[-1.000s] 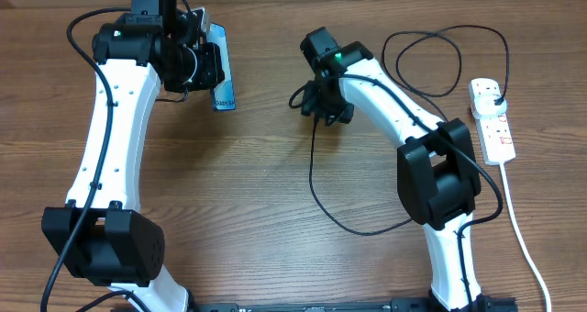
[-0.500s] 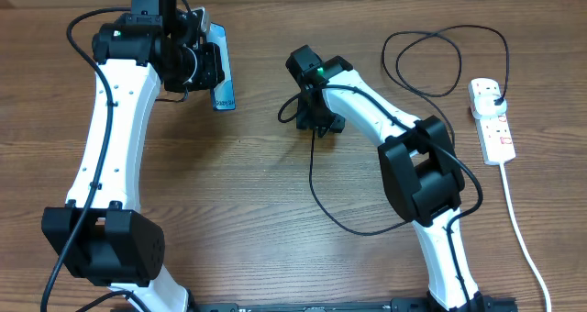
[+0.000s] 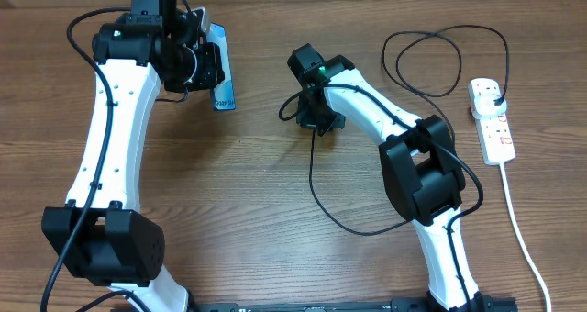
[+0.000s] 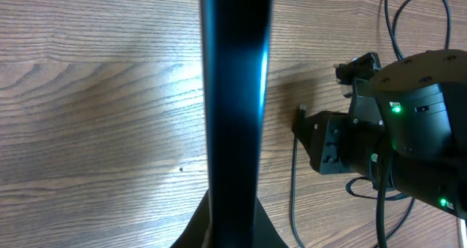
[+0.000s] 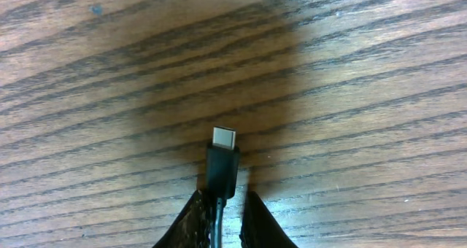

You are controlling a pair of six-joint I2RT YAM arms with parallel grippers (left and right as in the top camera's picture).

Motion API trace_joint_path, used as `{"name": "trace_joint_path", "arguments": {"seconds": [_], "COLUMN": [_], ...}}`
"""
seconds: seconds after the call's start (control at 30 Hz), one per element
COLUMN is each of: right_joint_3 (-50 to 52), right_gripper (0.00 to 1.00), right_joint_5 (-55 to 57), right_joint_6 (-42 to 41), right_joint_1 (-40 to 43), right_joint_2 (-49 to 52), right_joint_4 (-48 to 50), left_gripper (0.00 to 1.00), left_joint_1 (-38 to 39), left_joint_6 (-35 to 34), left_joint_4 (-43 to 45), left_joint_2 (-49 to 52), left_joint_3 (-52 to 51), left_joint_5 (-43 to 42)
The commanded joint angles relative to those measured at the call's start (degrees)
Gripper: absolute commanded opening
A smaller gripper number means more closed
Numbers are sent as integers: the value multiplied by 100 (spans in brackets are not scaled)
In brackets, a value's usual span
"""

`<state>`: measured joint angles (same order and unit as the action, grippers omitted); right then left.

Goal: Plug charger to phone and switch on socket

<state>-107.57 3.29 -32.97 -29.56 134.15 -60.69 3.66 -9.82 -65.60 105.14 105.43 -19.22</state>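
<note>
wood-grain desk [image 3: 257, 193] carries everything. left gripper [image 3: 209, 69] is clamped on the phone [image 3: 223, 73], held on edge at the rear left. right gripper [image 3: 316, 121] is part open around the charger [image 3: 312, 179] just behind its plug tip [image 5: 223, 138], mid-desk, apart from the phone. the socket [image 3: 495, 133] lies far right, the charger's white plug [image 3: 496, 97] seated in it.

Table [image 3: 257, 179]: brown, streaky wood grain.
Phone [image 3: 223, 78]: blue-teal screen, dark edge.
Cable [image 3: 310, 170]: black. Its plug tip [image 5: 224, 138]: silver, in a black sleeve.
Power strip [image 3: 496, 128]: white, red markings. Cord [image 3: 511, 213]: white.
Arms [image 3: 110, 128]: white shells, black joints. Green light [image 3: 323, 71] on the right one.
</note>
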Motion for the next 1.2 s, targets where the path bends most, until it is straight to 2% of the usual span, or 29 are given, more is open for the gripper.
{"name": "trace_joint_path", "arguments": {"seconds": [0.0,0.07,0.3,0.43,0.67,0.77,0.87,1.03,1.13,1.17], "right_joint_3": [37,37,37,37,37,37,35,-299,-664,-723], "right_gripper": [15,18,18,14,12,4,4,4,4,4], "right_joint_5": [74,74,114,114,114,111,111,-278,-1082,-1834], "right_joint_6": [0,0,0,-2,-2,-2,-2,656,1200,1600], "right_joint_1": [44,44,44,44,44,44,44,105,238,341], "right_joint_2": [313,315,315,315,315,315,315,284,-26,-459], "right_joint_4": [20,44,116,131,131,160,199,105,-136,-190], "left_gripper": [4,4,4,4,4,4,4,4,4,4], "left_joint_1": [15,15,15,15,15,15,15,15,13,-37], "left_joint_6": [149,151,151,151,151,151,151,151,415,629], "left_joint_4": [20,22,22,22,2,-13,-13,7,267,651], "left_joint_2": [-42,-42,-42,-42,-42,-42,-42,-42,-42,-44], "left_joint_3": [70,70,70,70,70,70,70,70,70,94], "left_joint_5": [-22,-22,-22,-22,-22,-22,-22,-26,-669,-1768]}}
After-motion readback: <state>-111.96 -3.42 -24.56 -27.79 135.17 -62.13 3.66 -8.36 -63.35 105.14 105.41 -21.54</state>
